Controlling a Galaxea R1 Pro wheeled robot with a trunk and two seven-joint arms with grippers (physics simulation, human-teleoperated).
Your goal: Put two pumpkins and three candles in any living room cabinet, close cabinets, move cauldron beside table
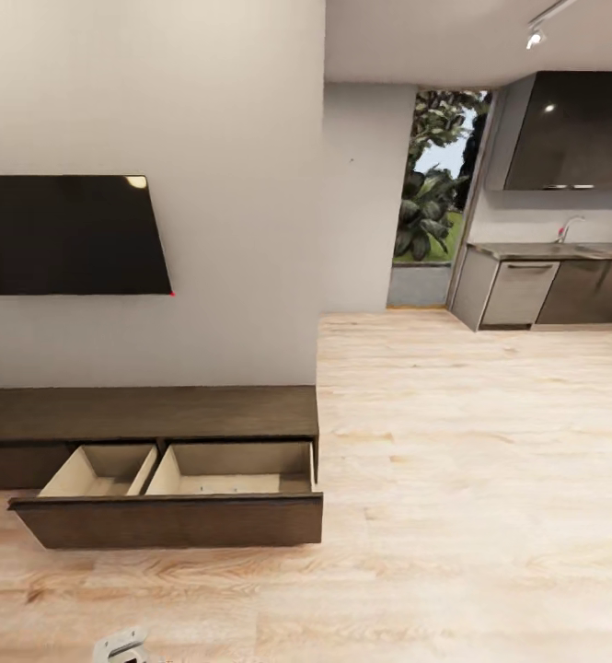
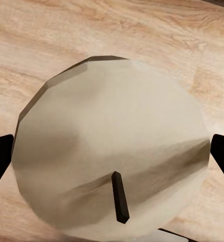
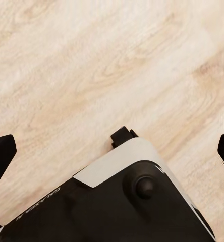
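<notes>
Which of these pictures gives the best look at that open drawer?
The head view: the cabinet shows in part, its drawer pulled out with pale insides and the tops of two candles just visible in it. The left wrist view has a candle between the fingers; the right wrist view, wood floor.

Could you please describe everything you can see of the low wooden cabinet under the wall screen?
The cabinet is a long, low unit of dark-brown wood standing on the pale plank floor against the white wall, below the black screen. Its wide right drawer is pulled out, with a plain handle-less front. Inside are two pale beige compartments split by a divider, with the tops of two candles just visible in the right one. The front at its left end looks shut.
</notes>
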